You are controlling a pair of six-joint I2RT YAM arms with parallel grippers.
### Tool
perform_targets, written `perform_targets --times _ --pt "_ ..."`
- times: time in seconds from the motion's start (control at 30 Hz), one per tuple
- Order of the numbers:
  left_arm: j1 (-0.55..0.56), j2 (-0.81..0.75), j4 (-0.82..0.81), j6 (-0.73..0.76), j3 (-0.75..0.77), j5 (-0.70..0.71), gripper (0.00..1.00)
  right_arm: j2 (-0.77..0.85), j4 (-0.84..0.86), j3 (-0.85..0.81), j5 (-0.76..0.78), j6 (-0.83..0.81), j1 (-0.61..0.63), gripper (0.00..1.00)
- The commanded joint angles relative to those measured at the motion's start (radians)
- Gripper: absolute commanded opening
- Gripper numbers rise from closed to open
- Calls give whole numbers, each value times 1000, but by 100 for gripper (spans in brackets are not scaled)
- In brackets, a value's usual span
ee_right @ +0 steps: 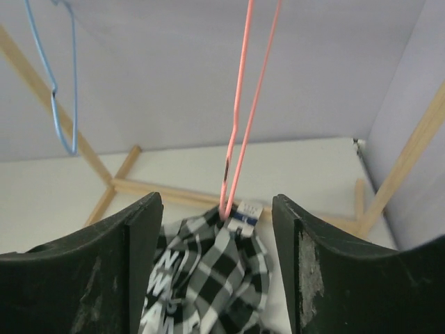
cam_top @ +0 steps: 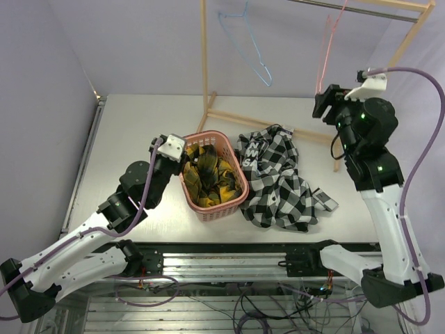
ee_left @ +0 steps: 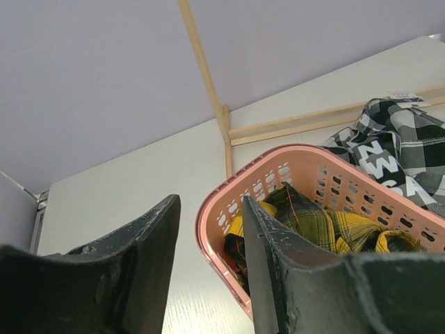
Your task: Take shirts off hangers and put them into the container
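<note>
The container, a salmon-pink basket (cam_top: 207, 211) (ee_left: 292, 149), holds the yellow-and-dark plaid shirt (cam_top: 212, 174) (ee_left: 327, 226). The black-and-white check shirt (cam_top: 278, 184) (ee_right: 208, 271) lies crumpled on the table just right of the basket. A bare blue hanger (cam_top: 247, 45) (ee_right: 52, 76) and a bare pink hanger (cam_top: 327, 49) (ee_right: 240, 118) hang from the rack. My left gripper (cam_top: 183, 157) (ee_left: 210, 202) is open at the basket's left rim, with the rim's corner showing between its fingers. My right gripper (cam_top: 321, 104) (ee_right: 217, 200) is raised and open, with the pink hanger ahead of it and nothing between its fingers.
The wooden rack (cam_top: 204, 62) stands at the back, its base rails (cam_top: 264, 125) lying on the table behind the basket and the check shirt. Purple walls close in the left, back and right. The table's left edge (cam_top: 87, 160) runs beside my left arm.
</note>
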State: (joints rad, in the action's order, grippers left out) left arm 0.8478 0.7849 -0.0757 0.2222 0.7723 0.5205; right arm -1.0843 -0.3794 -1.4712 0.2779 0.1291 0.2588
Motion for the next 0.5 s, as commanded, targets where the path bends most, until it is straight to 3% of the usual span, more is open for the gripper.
perform_targets --times 0.0,0.17,0.47 --pt "3 1 -4 -29 30 -34 51 73 -161 73 -67 71 -5 66" --pt "3 -3 -14 -40 24 -39 51 147 -257 222 -128 153 -6 69" --pt "2 15 -10 -49 25 -36 51 228 -206 609 -326 326 -4 72"
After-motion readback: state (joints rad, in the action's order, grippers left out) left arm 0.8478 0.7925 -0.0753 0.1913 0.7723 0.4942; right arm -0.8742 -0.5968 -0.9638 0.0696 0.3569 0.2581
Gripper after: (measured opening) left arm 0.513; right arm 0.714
